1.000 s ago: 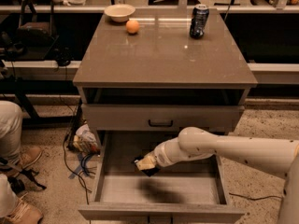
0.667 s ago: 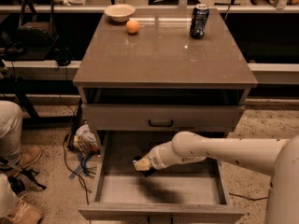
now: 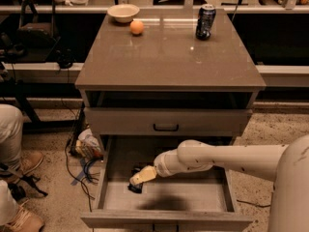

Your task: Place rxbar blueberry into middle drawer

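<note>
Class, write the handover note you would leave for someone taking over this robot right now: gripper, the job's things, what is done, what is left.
Gripper: inside the open middle drawer, left of centre, low over its floor.
rxbar blueberry: the dark shape at the gripper's tip, at or just above the drawer floor; I cannot tell whether it rests there.
Done: drawer open, bar within its walls.
Left: make sure the bar is let go and lying flat, then lift the arm out.
Not part of the job: can, orange and bowl on the cabinet top.
</note>
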Robot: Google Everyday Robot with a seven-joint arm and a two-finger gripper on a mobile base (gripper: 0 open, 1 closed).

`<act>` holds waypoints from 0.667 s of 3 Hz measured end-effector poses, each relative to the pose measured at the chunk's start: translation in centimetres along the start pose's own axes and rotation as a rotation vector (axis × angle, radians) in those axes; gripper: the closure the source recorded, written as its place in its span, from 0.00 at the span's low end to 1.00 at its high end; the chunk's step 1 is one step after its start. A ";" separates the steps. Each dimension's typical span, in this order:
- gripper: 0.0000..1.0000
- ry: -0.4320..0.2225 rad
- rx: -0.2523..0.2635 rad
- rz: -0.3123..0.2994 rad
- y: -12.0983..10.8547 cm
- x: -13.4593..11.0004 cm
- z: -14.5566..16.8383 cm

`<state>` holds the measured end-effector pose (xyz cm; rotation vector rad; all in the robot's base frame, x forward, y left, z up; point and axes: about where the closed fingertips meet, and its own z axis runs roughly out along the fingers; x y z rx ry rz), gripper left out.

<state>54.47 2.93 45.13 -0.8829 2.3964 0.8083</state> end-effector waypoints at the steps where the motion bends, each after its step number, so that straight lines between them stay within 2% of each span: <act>1: 0.00 -0.039 0.040 0.052 -3.4 1.1 -3.0; 2: 0.00 -0.096 0.076 0.146 -7.6 3.9 -7.4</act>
